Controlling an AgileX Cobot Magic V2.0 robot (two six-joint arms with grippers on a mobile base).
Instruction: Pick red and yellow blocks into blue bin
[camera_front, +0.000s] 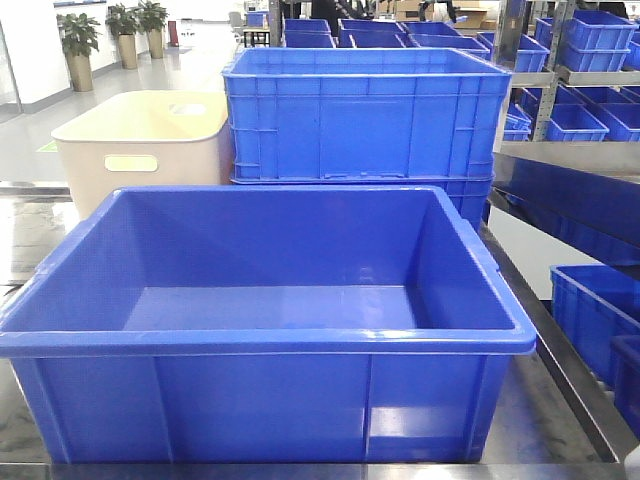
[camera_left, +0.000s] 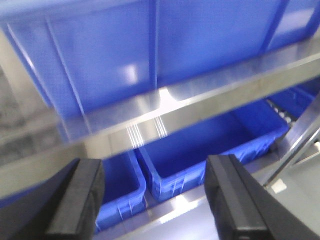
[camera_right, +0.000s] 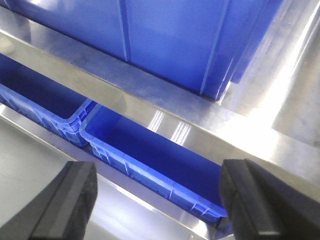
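Blue bin filling the frame's centre, bare inside.

Sitting on the steel table, cream tub at upper left; left gripper and right gripper both gaping, gripping nothing; blocks not showing.

The large rectangular bright-blue plastic bin is one even blue inside and out, paler along its glossy rolled rim; the rounded cream plastic tub behind it is plain, with no pattern; the ribbed blue plastic crate beside the tub matches the bin's blue; the brushed metal surface is mottled grey-silver; both wrist views show matt black pincer fingers against blue and silver.
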